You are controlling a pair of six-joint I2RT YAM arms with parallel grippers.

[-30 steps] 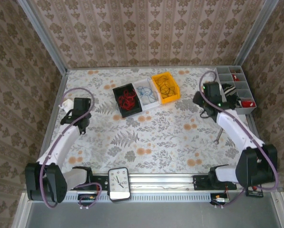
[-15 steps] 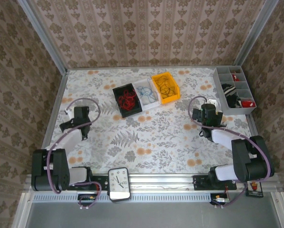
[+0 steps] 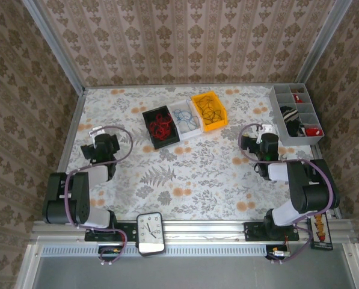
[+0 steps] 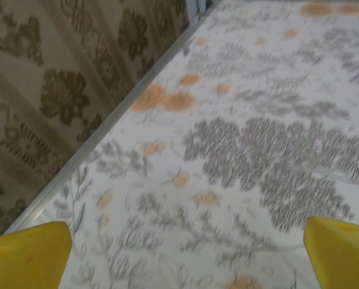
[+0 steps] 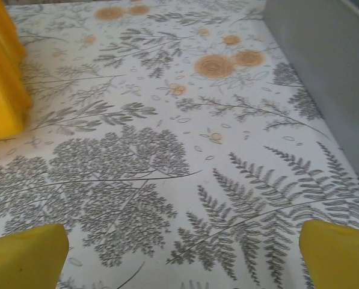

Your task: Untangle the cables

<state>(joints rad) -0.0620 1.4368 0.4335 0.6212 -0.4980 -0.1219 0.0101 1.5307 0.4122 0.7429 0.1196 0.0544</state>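
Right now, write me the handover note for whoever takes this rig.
Left gripper: jaws open, empty, over the table by its left edge.
Right gripper: jaws open, empty, beside the grey tray.
Red cables in the black bin, blue cables in the white bin, black cables in the yellow bin.
Done: colours lie apart, one per bin.
Left: untangle the cables in the three bins; the grey tray holds red and black bits I cannot make out.

Floral-patterned counter [image 3: 197,174] lying under a white bin [image 3: 191,135], black bin [image 3: 147,115] touching the white bin's left side, yellow bin [image 3: 218,124] touching its right, grey divided tray [image 3: 275,105] sitting well to its right, clock [image 3: 150,232] lying well nearer than it, patterned wallpaper [image 3: 185,42] rising behind it.
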